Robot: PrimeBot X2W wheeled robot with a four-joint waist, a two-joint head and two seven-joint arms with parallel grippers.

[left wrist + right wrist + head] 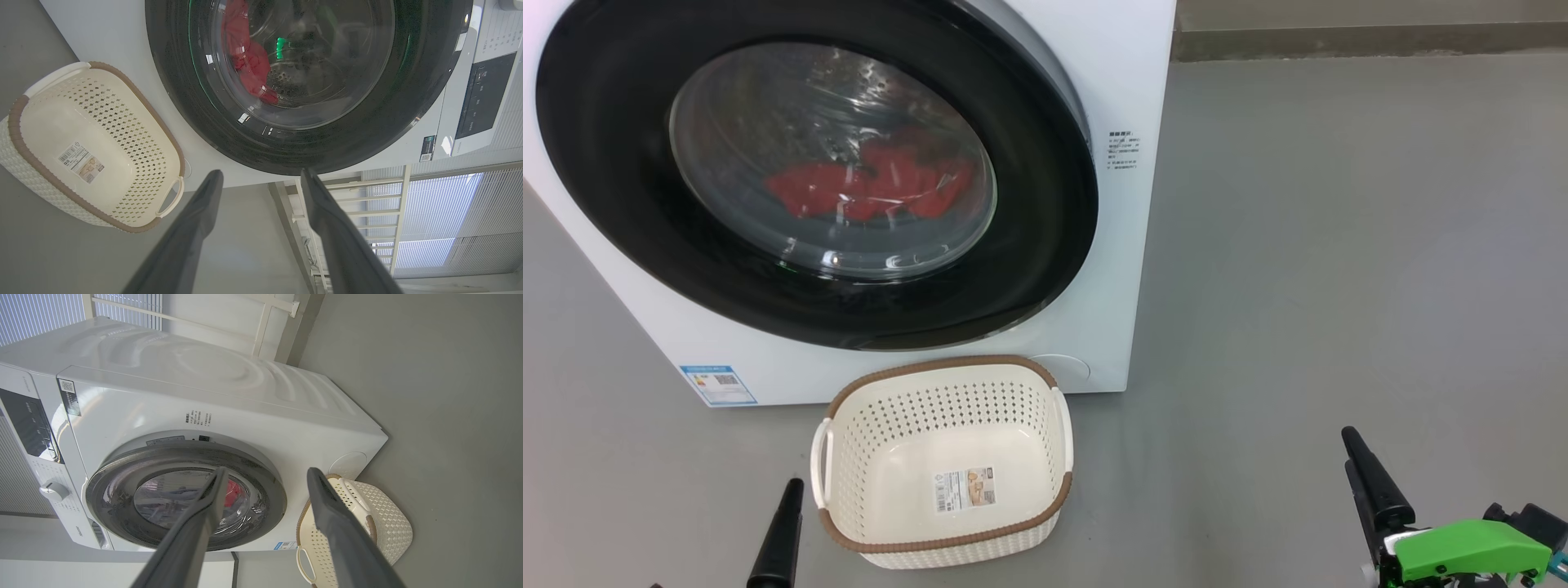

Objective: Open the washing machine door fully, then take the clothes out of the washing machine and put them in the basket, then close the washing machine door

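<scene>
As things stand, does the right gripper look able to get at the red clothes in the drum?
Probably not yet. The red fabric clothes lie behind the round black-rimmed glass washing machine door, which looks slightly ajar. The right gripper is open and short of it.

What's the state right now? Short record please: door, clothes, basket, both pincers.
door: slightly ajar on the washing machine, not yet fully opened
clothes: red, inside the machine, behind the door glass
basket: on the floor in front of the machine, no clothes in it
left pincer: open, holding nothing, short of the door
right pincer: open, holding nothing, short of the door
step: none done; opening the door comes first
</scene>
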